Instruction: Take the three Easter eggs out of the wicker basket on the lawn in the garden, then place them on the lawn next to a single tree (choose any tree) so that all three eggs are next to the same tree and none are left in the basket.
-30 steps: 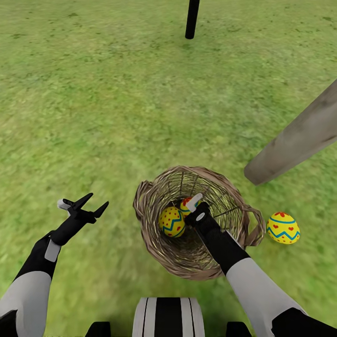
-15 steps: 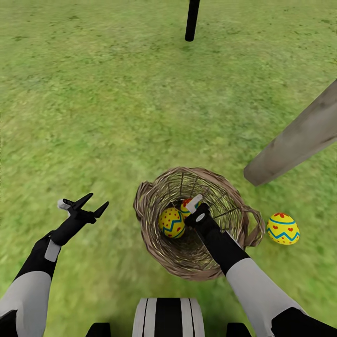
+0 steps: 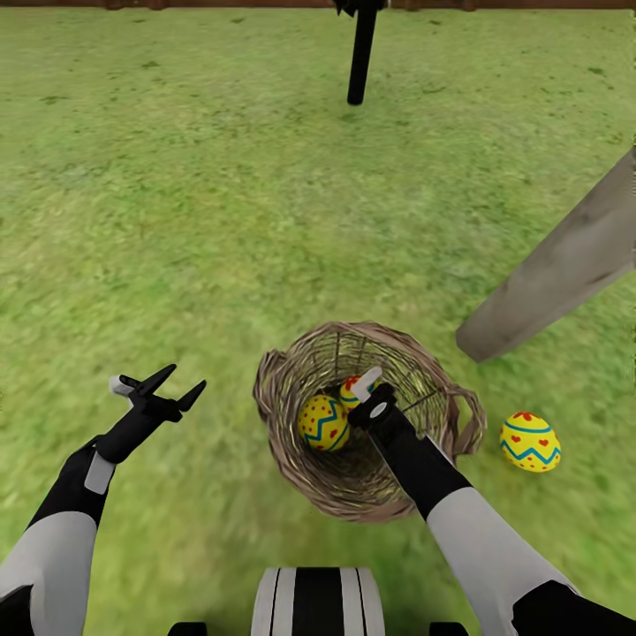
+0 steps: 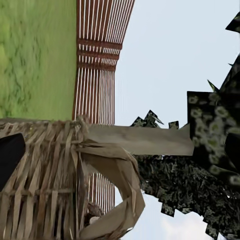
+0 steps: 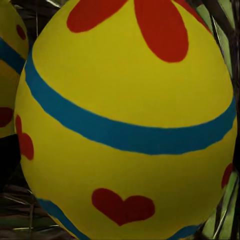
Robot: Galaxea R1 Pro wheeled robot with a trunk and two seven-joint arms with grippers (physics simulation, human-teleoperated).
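One egg (image 3: pixel 530 442) already lies on the lawn (image 3: pixel 194 221), just beside the wicker basket (image 3: pixel 291 446) on its right-hand side and near the foot of the thick pale trunk (image 3: pixel 556 265) that slants across the right of the head view. That looks like the tree chosen for the drop, so roughly a third of the job seems done. Two eggs are left inside the basket: one with a zigzag band (image 3: pixel 321 422) rests against the left inner wall, and a second (image 3: pixel 352 389), mostly hidden, sits right by it, deeper in. Both have yet to come out and be set down by the same trunk.

The right gripper (image 3: pixel 364 390) reaches down into the basket at that second egg. In the right wrist view this egg (image 5: pixel 125 120) sits very close in front of the camera, yellow with a blue band, red petals and hearts, with the other egg (image 5: pixel 10 75) at the edge. The fingers look to be around it, the pale wrist housing showing over the egg, but whether they are pressed onto it or slightly apart I cannot tell.

The left gripper (image 3: pixel 159 389) hovers over the grass well to the left of the basket, its fingers spread apart and holding nothing. Its wrist camera looks sideways past the basket's weave (image 4: pixel 45 180) and loop handle (image 4: pixel 120 185) toward the slatted fence (image 4: pixel 97 60) and the tree's dark foliage (image 4: pixel 210 135).
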